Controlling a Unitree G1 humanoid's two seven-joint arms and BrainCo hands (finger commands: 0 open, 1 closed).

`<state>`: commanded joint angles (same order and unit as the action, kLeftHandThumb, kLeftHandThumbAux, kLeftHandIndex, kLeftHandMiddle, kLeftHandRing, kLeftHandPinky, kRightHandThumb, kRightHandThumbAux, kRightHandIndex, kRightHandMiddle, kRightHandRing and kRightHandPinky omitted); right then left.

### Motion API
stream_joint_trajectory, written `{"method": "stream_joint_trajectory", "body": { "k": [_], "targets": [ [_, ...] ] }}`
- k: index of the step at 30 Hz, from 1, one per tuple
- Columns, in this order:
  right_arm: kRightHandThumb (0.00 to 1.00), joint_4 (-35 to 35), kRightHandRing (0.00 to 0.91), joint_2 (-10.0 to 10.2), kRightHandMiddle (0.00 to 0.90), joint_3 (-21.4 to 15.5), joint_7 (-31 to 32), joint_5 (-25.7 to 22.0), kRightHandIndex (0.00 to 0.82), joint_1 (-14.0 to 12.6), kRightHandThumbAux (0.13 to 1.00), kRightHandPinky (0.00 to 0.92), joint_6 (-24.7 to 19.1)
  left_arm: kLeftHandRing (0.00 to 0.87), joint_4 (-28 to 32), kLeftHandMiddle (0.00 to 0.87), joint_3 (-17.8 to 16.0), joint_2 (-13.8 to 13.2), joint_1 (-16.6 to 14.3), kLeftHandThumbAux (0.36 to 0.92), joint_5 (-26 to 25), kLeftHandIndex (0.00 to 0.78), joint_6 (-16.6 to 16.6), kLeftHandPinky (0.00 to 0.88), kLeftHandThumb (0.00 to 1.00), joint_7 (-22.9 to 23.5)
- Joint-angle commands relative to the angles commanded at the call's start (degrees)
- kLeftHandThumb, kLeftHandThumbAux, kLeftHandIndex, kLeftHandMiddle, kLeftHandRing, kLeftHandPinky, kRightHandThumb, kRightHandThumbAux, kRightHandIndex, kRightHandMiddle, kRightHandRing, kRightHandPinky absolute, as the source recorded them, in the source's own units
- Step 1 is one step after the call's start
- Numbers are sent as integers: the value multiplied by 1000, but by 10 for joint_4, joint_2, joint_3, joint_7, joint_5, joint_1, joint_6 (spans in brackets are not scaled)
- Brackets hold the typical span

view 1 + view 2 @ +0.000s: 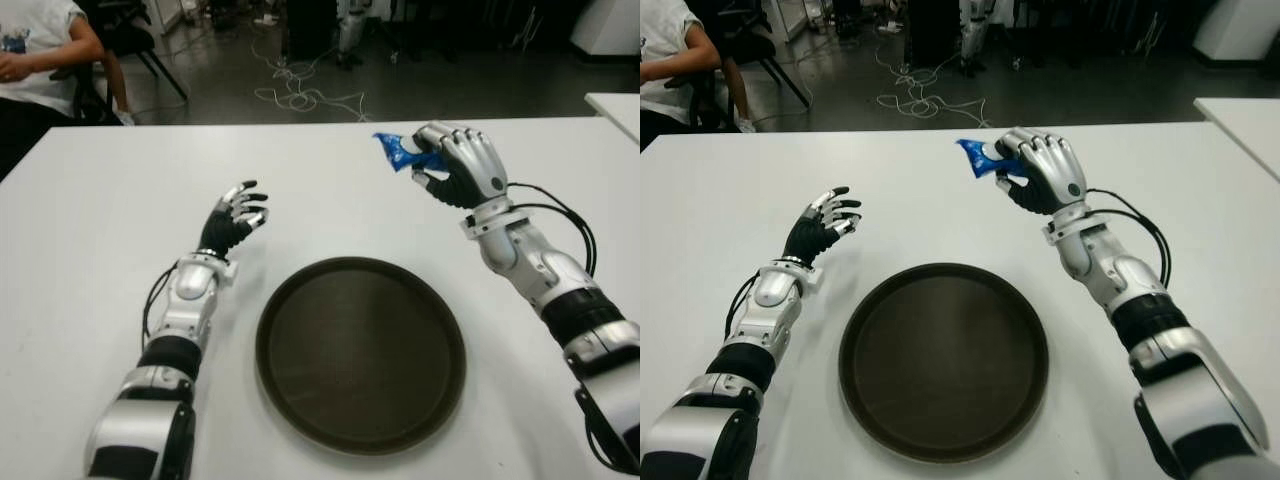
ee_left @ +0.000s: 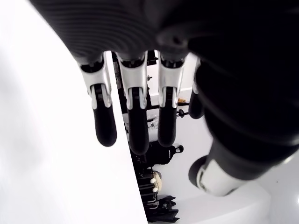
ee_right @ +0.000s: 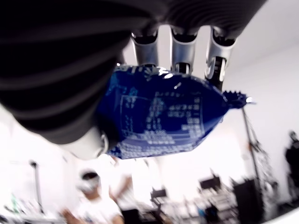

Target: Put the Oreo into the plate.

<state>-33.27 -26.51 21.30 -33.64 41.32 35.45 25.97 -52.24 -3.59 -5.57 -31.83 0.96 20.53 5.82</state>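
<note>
White table point(image 1: 90, 220), round dark plate point(image 1: 360, 352) near its front edge.
Left hand point(image 1: 232, 222) left of the plate, fingers loose, empty. Right hand point(image 1: 455, 165) raised beyond the plate's right side, gripping the blue Oreo packet point(image 1: 398, 153).

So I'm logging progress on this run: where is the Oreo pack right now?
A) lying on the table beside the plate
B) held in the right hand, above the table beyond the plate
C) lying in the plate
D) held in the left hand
B: the right hand has its fingers closed on the blue Oreo pack, up off the table; the plate holds nothing and the left hand is open.
</note>
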Motion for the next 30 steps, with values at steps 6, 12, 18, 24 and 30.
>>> {"method": "stream_joint_trajectory", "body": {
  "k": [6, 12, 18, 24, 30],
  "targets": [
    [839, 19, 725, 5, 581, -10, 24, -17, 416, -9, 685, 716, 26, 296, -2, 284, -3, 1, -2, 783, -4, 171, -5, 324, 394, 1],
    [840, 62, 730, 28, 581, 15, 106, -24, 420, -44, 684, 727, 27, 297, -4, 282, -3, 1, -4, 771, -4, 166, -5, 323, 370, 2],
    [838, 114, 703, 16, 582, 38, 223, -22, 410, -67, 686, 700, 22, 298, -4, 280, -1, 0, -3, 763, -1, 168, -4, 323, 350, 1],
    [827, 190, 555, 5, 532, 63, 350, -26, 377, -93, 695, 486, 13, 295, 3, 285, 1, -1, 1, 764, 1, 168, -7, 318, 341, 2],
    [829, 295, 576, -20, 550, 36, 457, -67, 375, -126, 694, 495, -8, 291, -7, 285, -4, 0, -4, 771, -6, 169, -10, 318, 355, 6]
  ]
}}
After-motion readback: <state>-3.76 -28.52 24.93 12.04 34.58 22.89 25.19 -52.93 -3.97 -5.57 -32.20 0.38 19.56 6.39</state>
